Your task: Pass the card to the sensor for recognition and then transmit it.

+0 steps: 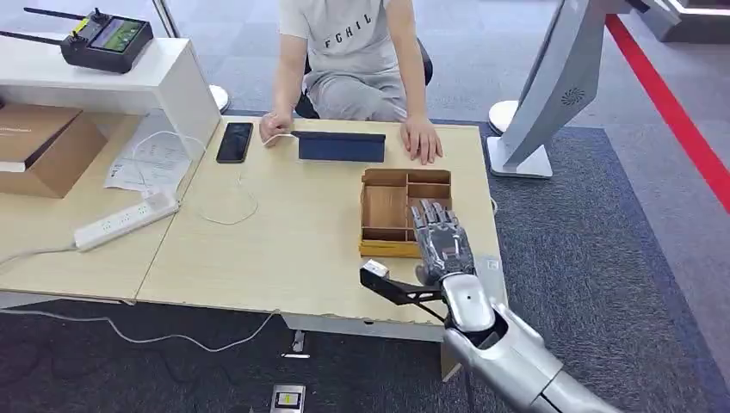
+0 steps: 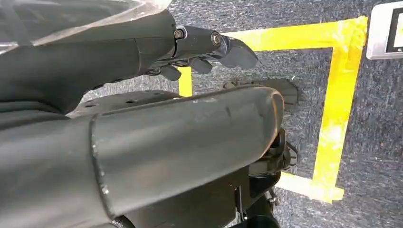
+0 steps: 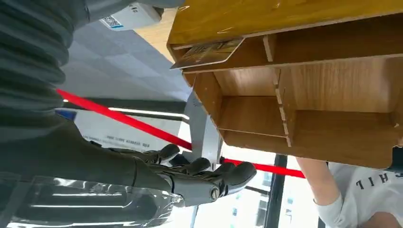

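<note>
A wooden compartment box (image 1: 386, 206) stands on the right part of the table. In the right wrist view a printed card (image 3: 206, 52) lies in a narrow slot of the box (image 3: 304, 95), one end sticking out past the rim. My right hand (image 1: 441, 241) hovers over the box's near right corner with its fingers (image 3: 199, 171) stretched out, apart from the card and holding nothing. A dark flat sensor device (image 1: 341, 146) lies at the far edge of the table beyond the box. My left hand (image 2: 204, 47) hangs over the floor and holds nothing.
A person sits across the table with one hand (image 1: 422, 139) resting right of the sensor and the other (image 1: 274, 127) left of it. A black phone (image 1: 234, 142), a white cable and a power strip (image 1: 125, 221) lie to the left. A white stand (image 1: 538, 103) rises right of the table.
</note>
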You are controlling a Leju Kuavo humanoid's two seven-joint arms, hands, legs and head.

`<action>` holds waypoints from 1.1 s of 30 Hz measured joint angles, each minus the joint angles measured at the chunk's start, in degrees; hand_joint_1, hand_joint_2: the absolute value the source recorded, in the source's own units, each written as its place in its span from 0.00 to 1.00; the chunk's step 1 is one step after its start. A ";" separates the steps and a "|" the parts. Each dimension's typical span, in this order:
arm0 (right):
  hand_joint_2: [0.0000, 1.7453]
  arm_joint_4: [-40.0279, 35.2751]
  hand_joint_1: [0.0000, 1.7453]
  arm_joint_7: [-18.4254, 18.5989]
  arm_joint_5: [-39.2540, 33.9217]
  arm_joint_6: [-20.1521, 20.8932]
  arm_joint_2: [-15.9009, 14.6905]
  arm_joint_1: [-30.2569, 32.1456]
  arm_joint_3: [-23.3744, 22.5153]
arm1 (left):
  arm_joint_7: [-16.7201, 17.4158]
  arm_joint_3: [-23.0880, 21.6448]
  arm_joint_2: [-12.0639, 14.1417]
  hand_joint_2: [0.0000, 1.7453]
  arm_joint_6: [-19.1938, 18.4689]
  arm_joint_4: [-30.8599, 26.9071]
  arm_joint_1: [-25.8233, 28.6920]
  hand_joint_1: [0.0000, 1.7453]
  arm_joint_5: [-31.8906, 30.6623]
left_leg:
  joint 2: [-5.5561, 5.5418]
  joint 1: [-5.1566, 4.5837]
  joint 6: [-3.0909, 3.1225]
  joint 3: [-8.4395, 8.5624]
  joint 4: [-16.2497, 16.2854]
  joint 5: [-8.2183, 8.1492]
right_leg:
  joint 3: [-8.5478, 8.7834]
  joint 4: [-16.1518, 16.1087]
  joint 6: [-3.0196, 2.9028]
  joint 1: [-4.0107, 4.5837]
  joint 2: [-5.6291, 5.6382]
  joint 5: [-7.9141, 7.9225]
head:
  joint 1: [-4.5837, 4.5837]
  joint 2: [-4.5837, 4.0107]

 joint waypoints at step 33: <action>1.00 5.14 0.00 -0.31 -1.44 0.11 0.48 -2.00 4.09 | 0.20 0.00 0.00 0.00 -0.20 0.00 -0.23 0.00 -0.46 | 0.00 0.00 0.00 -0.01 0.00 0.00 | 0.00 0.00 0.00 0.00 0.00 0.00 | 0.00 0.00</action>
